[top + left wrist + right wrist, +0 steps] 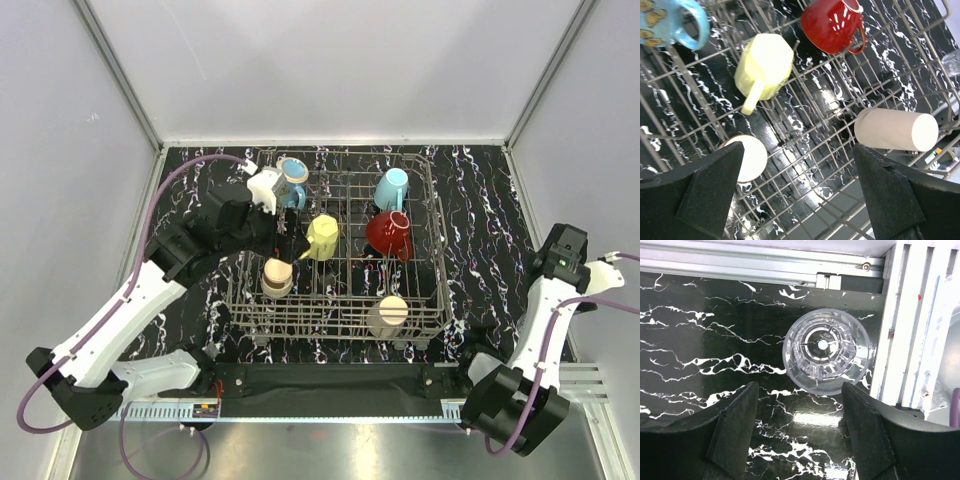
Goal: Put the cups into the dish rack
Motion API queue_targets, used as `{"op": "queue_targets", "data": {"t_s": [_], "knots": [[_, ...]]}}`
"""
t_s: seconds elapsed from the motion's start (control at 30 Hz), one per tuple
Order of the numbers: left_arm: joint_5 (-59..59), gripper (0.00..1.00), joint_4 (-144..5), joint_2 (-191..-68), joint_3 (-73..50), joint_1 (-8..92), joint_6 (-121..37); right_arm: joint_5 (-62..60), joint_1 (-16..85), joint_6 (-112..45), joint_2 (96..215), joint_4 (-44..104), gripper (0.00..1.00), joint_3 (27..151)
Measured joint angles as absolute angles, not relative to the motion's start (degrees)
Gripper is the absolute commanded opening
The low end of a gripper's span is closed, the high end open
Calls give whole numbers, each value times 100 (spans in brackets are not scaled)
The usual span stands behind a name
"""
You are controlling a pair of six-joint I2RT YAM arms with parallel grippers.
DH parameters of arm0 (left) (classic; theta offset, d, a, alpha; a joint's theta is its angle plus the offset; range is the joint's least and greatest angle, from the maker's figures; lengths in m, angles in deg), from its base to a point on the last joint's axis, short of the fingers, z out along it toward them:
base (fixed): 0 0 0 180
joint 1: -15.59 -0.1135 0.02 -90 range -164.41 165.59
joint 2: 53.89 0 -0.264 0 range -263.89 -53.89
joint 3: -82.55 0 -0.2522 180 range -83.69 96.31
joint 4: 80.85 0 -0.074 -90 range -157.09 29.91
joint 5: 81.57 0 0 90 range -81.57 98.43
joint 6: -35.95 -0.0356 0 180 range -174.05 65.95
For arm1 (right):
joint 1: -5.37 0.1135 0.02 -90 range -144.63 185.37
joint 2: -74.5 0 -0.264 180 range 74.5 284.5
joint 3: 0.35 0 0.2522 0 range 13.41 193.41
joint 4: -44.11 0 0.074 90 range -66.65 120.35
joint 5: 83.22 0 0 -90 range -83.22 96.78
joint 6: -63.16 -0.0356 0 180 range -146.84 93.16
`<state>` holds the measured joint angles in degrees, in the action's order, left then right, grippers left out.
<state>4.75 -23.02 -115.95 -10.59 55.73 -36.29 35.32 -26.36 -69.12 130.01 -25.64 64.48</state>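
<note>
No text, label or number is legible.

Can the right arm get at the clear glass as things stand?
Probably yes. The clear glass stands alone on the table, and the right end effector hangs open just over it; only the metal rail beside it is close.

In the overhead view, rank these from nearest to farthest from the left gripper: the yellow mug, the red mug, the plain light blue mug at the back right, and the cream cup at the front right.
1. The yellow mug, just right of the left gripper.
2. The red mug, farther right, in the middle.
3. The light blue mug, back right, and the cream cup, front right: too close to call.
</note>
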Motion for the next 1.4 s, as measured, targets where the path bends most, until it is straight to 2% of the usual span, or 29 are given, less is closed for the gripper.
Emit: {"op": "queue_targets", "data": {"t_s": [0.73, 1.03, 1.13, 1.2, 1.27, 1.3, 1.37, 1.4], "knots": [[121, 98, -2507, -11475, -1336, 5573, -3692, 3409, -2765, -7548, 13685, -2026, 77, 5925], [107, 99, -2518, -11475, -1382, 5573, -3721, 3307, -2771, -7671, 14096, -1676, 68, 5739], [110, 99, -2518, -11475, -1382, 5573, -3730, 3269, -2774, -7682, 14177, -1530, 56, 5534], [107, 99, -2518, -11477, -1382, 5573, -3730, 3243, -2776, -7688, 14236, -1480, 37, 5436], [105, 99, -2520, -11479, -1382, 5571, -3725, 3219, -2780, -7712, 14271, -1458, 26, 5394], [103, 99, -2520, -11490, -1382, 5573, -3723, 3175, -2782, -7732, 14256, -1438, 11, 5394], [99, 99, -2520, -11532, -1382, 5573, -3716, 3189, -2793, -7684, 14229, -1475, 0, 5431], [94, 99, -2520, -11562, -1378, 5573, -3710, 3081, -2809, -7693, 14164, -1477, 0, 5453]]}}
